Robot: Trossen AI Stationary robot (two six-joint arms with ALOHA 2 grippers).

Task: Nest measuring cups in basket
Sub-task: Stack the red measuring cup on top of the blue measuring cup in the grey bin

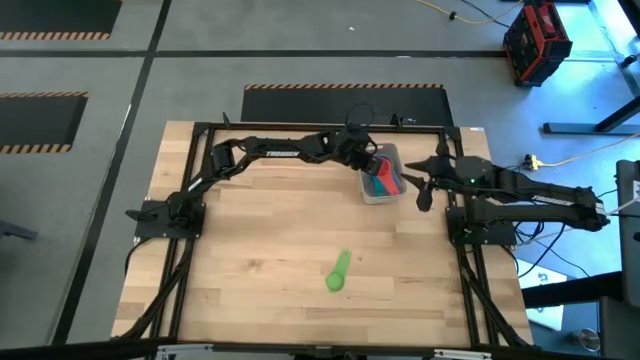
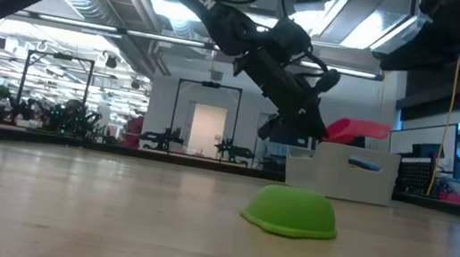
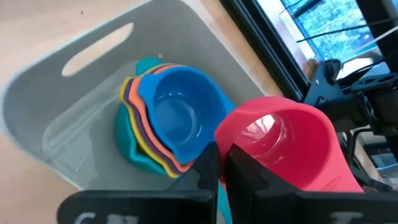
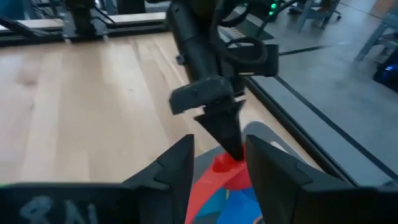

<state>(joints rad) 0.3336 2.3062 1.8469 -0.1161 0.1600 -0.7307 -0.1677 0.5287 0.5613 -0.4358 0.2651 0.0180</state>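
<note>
The grey basket (image 1: 378,196) stands at the table's far right and holds a nested stack of measuring cups with a blue one (image 3: 177,115) on top. My left gripper (image 3: 221,163) reaches over it from the left, shut on a red cup (image 3: 286,152) that hangs above the basket (image 2: 345,176). A green cup (image 1: 338,272) lies mouth down on the table toward the near edge, its rim on the wood (image 2: 290,214). My right gripper (image 4: 219,152) waits open just right of the basket with nothing between its fingers. My left gripper pinches the red cup at the edge of its bowl nearest me (image 3: 231,144) between its two fingers. The fingers slant down from the table's left side. The cup is lifted clear above the basket (image 2: 358,128), its mouth tipped toward my wrist. Its handle shows.
Black frame rails (image 1: 460,230) run along the table's right side beside the basket, and the right arm (image 1: 520,190) lies behind them. Bare wood spreads between the basket and the green cup.
</note>
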